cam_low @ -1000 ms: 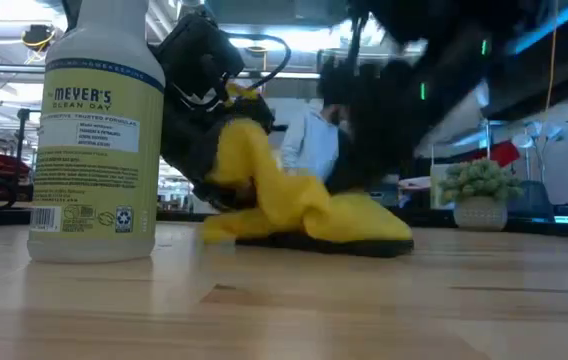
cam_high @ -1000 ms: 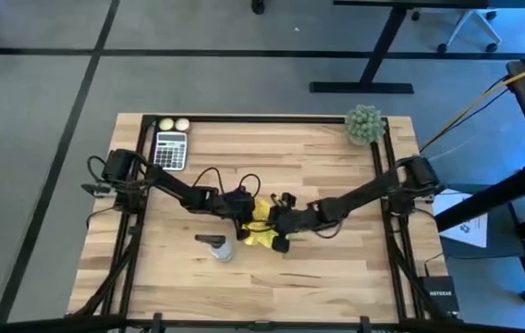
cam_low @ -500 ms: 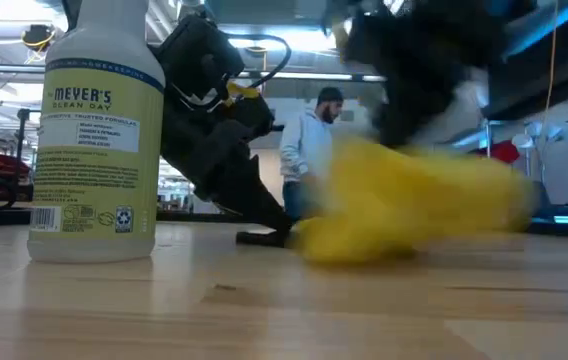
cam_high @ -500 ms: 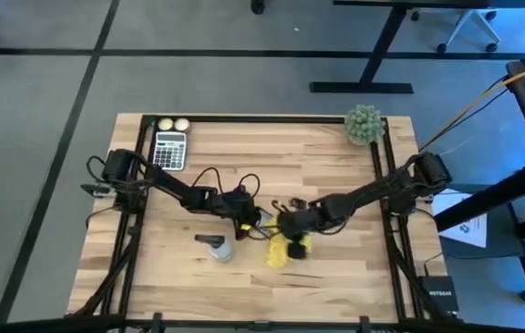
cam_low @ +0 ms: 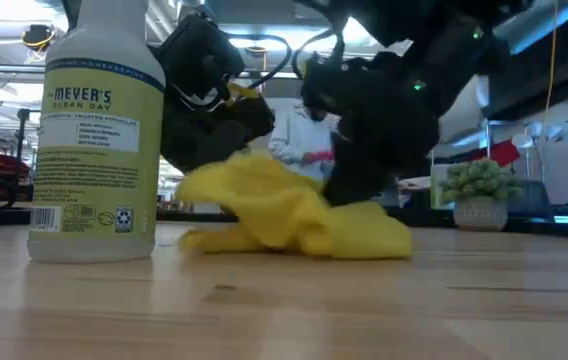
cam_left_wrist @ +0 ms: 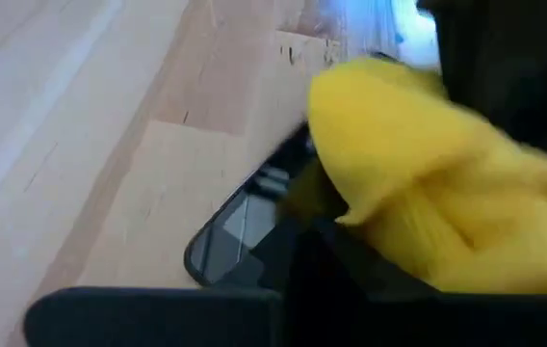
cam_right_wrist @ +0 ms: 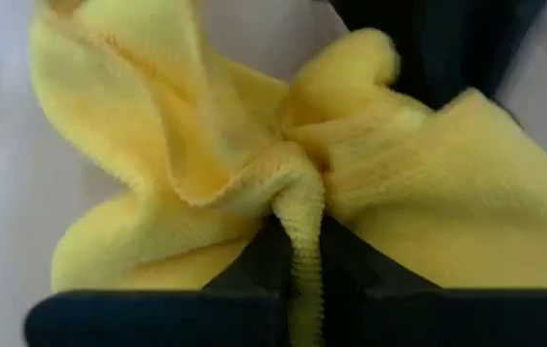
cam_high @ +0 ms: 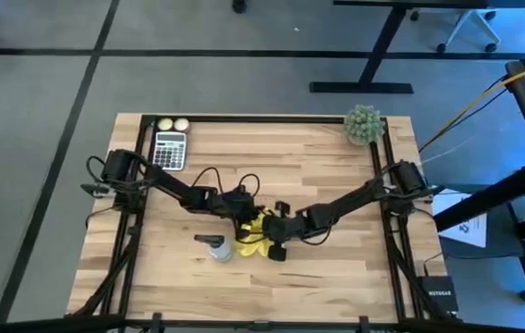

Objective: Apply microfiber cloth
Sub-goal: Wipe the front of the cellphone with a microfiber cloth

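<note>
The yellow microfiber cloth (cam_high: 254, 238) lies bunched at the table's middle. In the left wrist view it covers part of a black smartphone (cam_left_wrist: 240, 226) that lies flat on the wood. My right gripper (cam_high: 272, 239) is shut on the cloth (cam_right_wrist: 206, 145), coming from the right. My left gripper (cam_high: 247, 220) slants down to the phone from the left; the cloth (cam_low: 284, 210) hides its tip in the low view. My right gripper pinches a gathered fold of the cloth (cam_right_wrist: 298, 207) between its two fingers, several layers bunched together. It comes slanting down from the table's right side. The rest of the cloth spreads out slack beyond the fingers and rests on the phone and the table.
A spray bottle (cam_low: 94, 130) stands just left of the cloth near the front, seen from above at its trigger head (cam_high: 218, 247). A calculator (cam_high: 170, 148) and two pale balls (cam_high: 172, 124) lie at the far left. A small plant (cam_high: 364, 123) stands at the far right corner.
My right gripper dragged the cloth toward the table's right and near edge, off the phone. It then swept back left toward my left gripper. The cloth now lies bunched over the phone again.
</note>
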You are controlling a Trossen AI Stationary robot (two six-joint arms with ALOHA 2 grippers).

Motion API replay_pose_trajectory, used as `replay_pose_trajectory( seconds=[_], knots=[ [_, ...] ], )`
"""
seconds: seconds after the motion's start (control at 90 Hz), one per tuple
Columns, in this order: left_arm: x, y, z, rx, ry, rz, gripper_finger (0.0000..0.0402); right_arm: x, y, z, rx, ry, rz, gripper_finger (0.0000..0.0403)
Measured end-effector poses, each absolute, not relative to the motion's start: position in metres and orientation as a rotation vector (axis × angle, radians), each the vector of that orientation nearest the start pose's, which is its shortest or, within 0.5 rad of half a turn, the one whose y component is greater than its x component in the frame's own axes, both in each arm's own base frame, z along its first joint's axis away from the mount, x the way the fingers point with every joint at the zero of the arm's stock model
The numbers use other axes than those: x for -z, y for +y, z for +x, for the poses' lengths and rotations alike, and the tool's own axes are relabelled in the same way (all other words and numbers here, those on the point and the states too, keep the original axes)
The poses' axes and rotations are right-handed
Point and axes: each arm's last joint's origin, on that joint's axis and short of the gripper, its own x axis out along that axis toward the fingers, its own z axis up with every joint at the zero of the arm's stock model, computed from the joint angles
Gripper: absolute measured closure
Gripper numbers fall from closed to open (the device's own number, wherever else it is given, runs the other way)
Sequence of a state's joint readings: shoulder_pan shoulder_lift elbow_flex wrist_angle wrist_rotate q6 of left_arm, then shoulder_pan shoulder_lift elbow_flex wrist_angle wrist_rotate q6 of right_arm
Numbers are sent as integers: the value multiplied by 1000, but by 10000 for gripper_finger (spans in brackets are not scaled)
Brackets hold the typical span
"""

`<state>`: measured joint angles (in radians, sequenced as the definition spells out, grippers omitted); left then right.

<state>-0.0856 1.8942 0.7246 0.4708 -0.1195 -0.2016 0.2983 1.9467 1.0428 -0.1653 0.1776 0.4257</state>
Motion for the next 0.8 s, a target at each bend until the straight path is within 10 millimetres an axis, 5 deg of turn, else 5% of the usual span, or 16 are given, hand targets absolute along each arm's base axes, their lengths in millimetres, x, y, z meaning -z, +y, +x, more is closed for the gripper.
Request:
replay_pose_trajectory(
  seconds=[0.144,0.267,0.389,0.456,0.533,0.633,0.8],
  knots=[
    [-89,-25,327,-99,693,-116,386,-122,113,330,-18,1166,193,389],
    [-89,-25,327,-98,696,-114,386,-152,117,316,-77,1238,197,389],
    [-89,-25,327,-95,697,-111,386,-194,110,313,15,1082,85,389],
    [-89,-25,327,-93,697,-111,386,-200,102,316,152,960,-29,389],
    [-89,-25,327,-92,697,-107,386,-198,94,327,268,795,-78,389],
    [-89,-25,327,-90,696,-107,386,-183,85,342,194,705,2,388],
    [-89,-25,327,-91,696,-104,386,-127,81,337,133,904,82,388]
  ],
)
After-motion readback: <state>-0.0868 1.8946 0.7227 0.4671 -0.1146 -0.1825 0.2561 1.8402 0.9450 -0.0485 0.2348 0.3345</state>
